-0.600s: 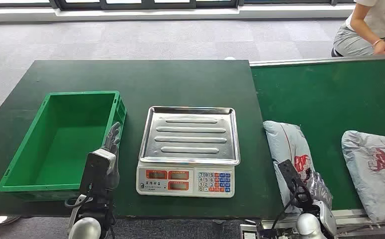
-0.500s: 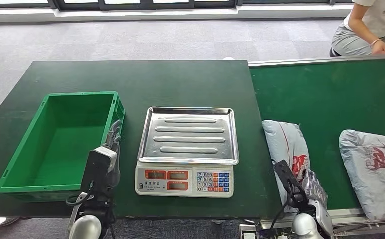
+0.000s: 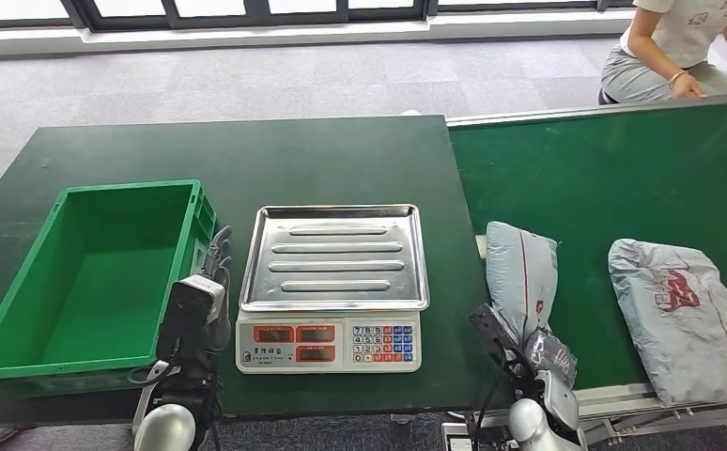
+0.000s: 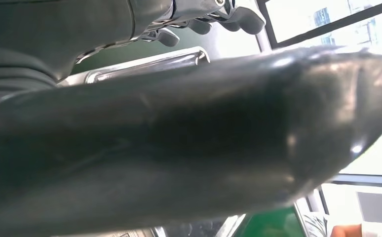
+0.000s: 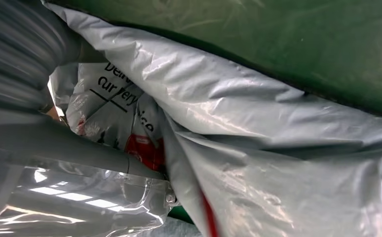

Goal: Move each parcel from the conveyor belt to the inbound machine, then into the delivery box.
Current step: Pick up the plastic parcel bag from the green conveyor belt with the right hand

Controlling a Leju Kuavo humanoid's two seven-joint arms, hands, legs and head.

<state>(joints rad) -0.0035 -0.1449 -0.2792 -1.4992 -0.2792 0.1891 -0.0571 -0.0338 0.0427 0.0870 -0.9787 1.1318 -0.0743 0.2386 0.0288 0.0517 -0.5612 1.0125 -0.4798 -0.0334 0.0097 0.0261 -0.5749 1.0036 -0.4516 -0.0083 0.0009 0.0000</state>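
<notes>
**Ana:** While the right hand [image 3: 555, 362] sits low at the near edge of the green conveyor belt [image 3: 623, 178], look at what lies just ahead of it: the grey plastic mailer parcel with the red logo [image 3: 521, 277], stretching straight away from the fingers.

**Ben:** Is it holding yet?

**Ana:** Hard to call. In the right wrist view, crinkled grey film is pressed right up against the hand [image 5: 26, 98] and a grey finger [image 5: 75, 150] lies across the parcel [image 5: 258, 128], so it is touching. Whether the fingers are actually closed on the bag, I cannot tell.

**Ben:** And the parcel's long axis?

**Ana:** Runs away from the hand, its near end at the fingertips and its far end up the belt. A second grey mailer parcel [image 3: 684, 315] lies well off to the hand's outer side.

**Ben:** What about the left hand [image 3: 211, 282]?

**Ana:** Parked between the silver-trayed weighing scale [image 3: 333, 258] and the green plastic crate [image 3: 87, 272], fingers loosely extended, nothing in them. It is well apart from the parcel.

**Ben:** So it's the right arm's job.

**Ana:** I'd say so. The scale lies to the right hand's inner side, just across the belt edge, so the carry goes sideways with the bag hanging from its near end.
</notes>
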